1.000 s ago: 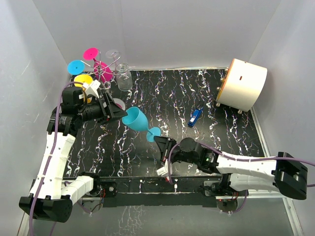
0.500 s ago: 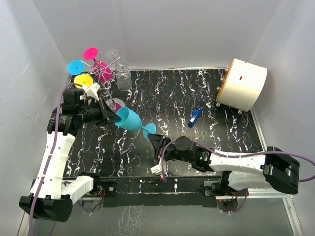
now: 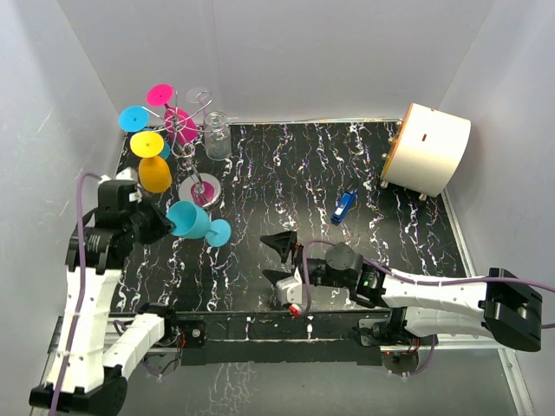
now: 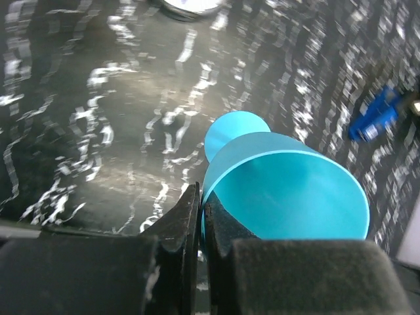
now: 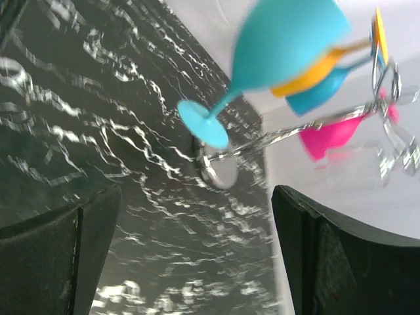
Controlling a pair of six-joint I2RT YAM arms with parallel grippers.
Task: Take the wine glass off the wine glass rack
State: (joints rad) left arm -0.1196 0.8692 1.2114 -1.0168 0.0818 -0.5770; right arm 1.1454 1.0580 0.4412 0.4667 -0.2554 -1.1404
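Note:
A teal wine glass (image 3: pixel 191 220) lies tilted in the air at the left, foot (image 3: pixel 218 232) pointing right. My left gripper (image 3: pixel 166 224) is shut on its rim; in the left wrist view the fingertips (image 4: pixel 190 213) pinch the rim of the teal wine glass (image 4: pixel 289 190). The wine glass rack (image 3: pixel 199 185) stands behind it at the back left, carrying pink, blue, orange and clear glasses. My right gripper (image 3: pixel 279 258) is open near the front middle, apart from the glass. From the right wrist view its fingers (image 5: pixel 341 256) frame the teal wine glass (image 5: pixel 282 39) and the rack's disc base (image 5: pixel 220 169).
A white drum with a tan face (image 3: pixel 427 147) sits at the back right. A small blue object (image 3: pixel 343 205) lies on the black marbled table (image 3: pixel 390 208). White walls close in on three sides.
My right gripper let go of the glass's foot, opened wide and drew back. My left gripper shut on the rim and carried the glass leftward and nearer, away from the right arm.

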